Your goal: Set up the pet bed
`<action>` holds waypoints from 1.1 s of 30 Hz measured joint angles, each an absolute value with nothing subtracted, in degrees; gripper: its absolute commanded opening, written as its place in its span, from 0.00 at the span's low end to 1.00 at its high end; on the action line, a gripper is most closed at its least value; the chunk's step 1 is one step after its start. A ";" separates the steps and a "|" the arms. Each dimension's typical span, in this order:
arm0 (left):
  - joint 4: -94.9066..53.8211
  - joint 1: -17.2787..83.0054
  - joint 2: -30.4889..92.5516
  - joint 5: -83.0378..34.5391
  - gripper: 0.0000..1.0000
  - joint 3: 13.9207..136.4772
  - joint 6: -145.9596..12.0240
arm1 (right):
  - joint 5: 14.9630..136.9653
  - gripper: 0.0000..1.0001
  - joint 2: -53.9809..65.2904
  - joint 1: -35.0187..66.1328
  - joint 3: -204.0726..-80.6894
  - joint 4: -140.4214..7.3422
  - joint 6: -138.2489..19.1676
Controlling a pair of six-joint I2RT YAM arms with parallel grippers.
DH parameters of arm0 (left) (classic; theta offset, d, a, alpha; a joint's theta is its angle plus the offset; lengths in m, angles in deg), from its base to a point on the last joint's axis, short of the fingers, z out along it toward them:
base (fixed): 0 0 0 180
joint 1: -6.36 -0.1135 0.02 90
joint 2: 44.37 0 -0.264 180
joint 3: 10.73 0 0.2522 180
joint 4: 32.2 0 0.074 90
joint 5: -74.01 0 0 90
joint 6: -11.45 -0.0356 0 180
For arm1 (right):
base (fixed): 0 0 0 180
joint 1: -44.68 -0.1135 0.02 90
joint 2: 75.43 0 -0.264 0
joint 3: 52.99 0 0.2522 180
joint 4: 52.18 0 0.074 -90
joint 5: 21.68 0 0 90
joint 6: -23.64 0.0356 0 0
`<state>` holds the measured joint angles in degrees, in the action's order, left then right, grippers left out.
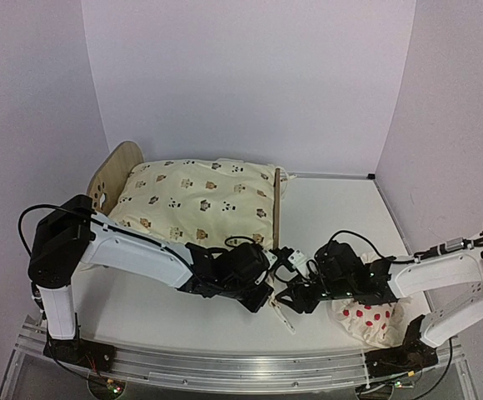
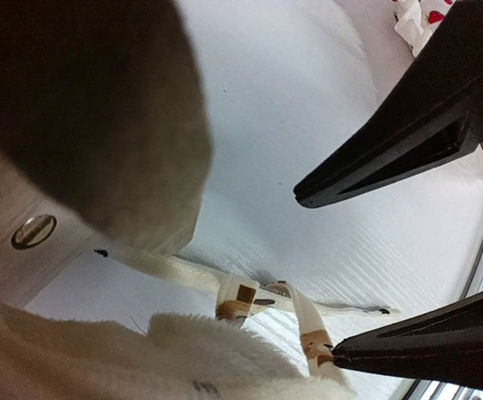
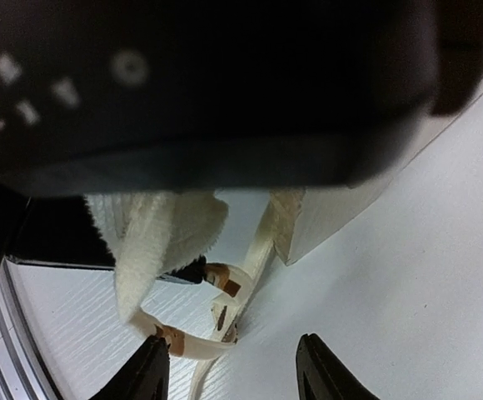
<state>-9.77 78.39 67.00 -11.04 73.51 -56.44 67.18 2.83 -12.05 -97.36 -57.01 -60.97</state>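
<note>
The left gripper (image 1: pixel 262 292) clenched the cushion (image 1: pixel 200 196), the right gripper (image 3: pixel 237 367) gaped at its ties (image 3: pixel 225 290); a tug risked tipping the pet bed (image 1: pixel 112 177).

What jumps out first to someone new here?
Left end effector, shut on the cushion, meets the open right end effector at centre front, by its ties. That cream cushion fills the bed, rear left. A red-dotted pillow lies under the right arm, front right.

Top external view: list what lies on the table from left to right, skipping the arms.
rounded end board of the pet bed → cream animal-print cushion → second end board, seen edge-on → red-dotted pillow
</note>
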 measured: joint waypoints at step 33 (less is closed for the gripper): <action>-19.15 77.50 64.31 -14.99 0.00 67.76 -57.34 | 75.54 0.50 11.60 -4.72 -87.30 -28.03 -58.45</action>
<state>-19.15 77.50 64.31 -14.99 67.76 -57.34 75.54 11.60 -4.72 -87.30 -28.03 -58.45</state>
